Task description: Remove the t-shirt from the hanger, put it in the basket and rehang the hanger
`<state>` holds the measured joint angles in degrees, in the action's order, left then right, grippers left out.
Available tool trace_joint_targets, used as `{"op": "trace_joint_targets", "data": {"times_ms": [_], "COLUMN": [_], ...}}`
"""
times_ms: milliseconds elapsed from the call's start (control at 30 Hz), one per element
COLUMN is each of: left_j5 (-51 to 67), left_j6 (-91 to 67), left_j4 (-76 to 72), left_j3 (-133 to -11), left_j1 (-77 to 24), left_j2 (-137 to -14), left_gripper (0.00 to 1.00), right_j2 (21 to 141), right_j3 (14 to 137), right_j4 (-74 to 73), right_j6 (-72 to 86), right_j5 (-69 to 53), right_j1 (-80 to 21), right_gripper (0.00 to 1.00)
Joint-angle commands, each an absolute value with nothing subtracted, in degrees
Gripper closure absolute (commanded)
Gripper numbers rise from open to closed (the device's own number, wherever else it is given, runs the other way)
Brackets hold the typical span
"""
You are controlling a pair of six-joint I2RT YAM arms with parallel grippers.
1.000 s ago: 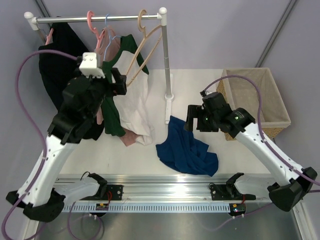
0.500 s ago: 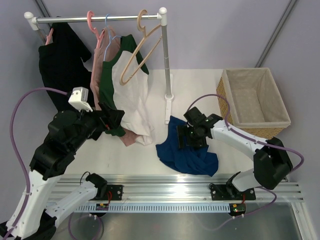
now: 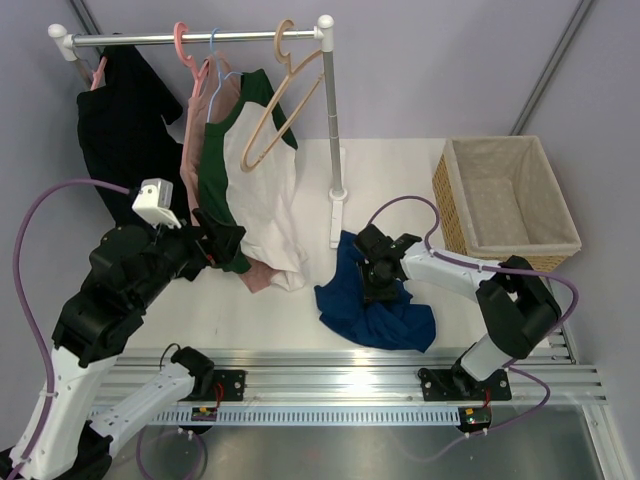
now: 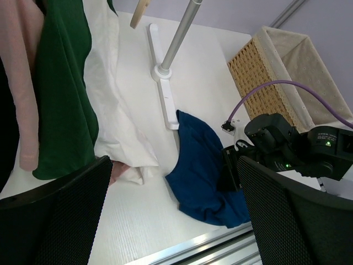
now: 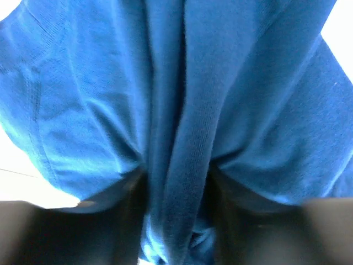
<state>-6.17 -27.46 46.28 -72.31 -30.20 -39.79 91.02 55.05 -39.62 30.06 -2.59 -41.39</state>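
Observation:
The dark blue t-shirt (image 3: 372, 310) lies crumpled on the white table, off the hanger. The tan wooden hanger (image 3: 272, 105) hangs bare on the rail, in front of a white shirt; its tip (image 4: 140, 12) shows in the left wrist view. My right gripper (image 3: 379, 278) is pressed down into the t-shirt's upper part. Close up, a raised fold of blue cloth (image 5: 182, 110) runs between its dark fingers (image 5: 99, 232), and the right gripper (image 5: 176, 223) is closing on that fold. My left gripper (image 4: 176, 221) hangs open over the table left of the t-shirt (image 4: 201, 176), holding nothing.
A wicker basket (image 3: 455, 215) stands at the right, close behind my right arm. The rack's pole (image 3: 330, 130) and foot (image 3: 337, 215) are just behind the t-shirt. A white shirt with green sleeves (image 3: 262, 190), pink cloth and a black garment (image 3: 120, 130) hang at the left.
My right gripper has dropped onto the t-shirt and is closing on a fold of it. My left arm pulled back from the rack and lowered, and has barely moved since.

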Motion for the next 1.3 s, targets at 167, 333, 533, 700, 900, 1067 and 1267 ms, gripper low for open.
{"op": "trace_joint_targets", "data": {"times_ms": [167,333,533,700,900,1067,1267], "left_j5": [-7.29,-8.96,-8.44,-9.49,-6.68,-5.36,-4.13], "left_j6": [-27.77,-27.42,-27.95,-27.51,-27.25,-27.51,-27.6], "left_j4": [46.06,46.14,44.83,44.21,43.51,43.42,42.98], "left_j3": [-76.11,-78.04,-79.8,-81.03,-82.97,-82.79,-81.91], "left_j1": [-30.06,-30.15,-30.06,-30.06,-30.06,-30.06,-30.06], "left_j2": [-38.59,-38.67,-38.67,-37.88,-38.58,-38.58,-38.85], "left_gripper": [0.01,0.01,0.01,0.01,0.01,0.01,0.01], "right_j2": [88.7,83.6,80.86,82.09,82.09,89.55,89.3], "right_j3": [58.69,72.81,92.7,108.18,121.44,147.79,148.2], "right_j4": [-39.36,-50.94,-62.81,-68.99,-68.91,-70.05,-50.75], "right_j6": [31.99,28.48,26.9,24.79,20.66,11.72,-3.2], "right_j5": [0.17,10.97,22.57,32.68,35.86,39.01,47.78], "right_j1": [-42.1,-42.1,-42.01,-39.91,-30.51,-28.65,-28.56], "right_gripper": [1.0,1.0,1.0,1.0,1.0,1.0,1.0]}}
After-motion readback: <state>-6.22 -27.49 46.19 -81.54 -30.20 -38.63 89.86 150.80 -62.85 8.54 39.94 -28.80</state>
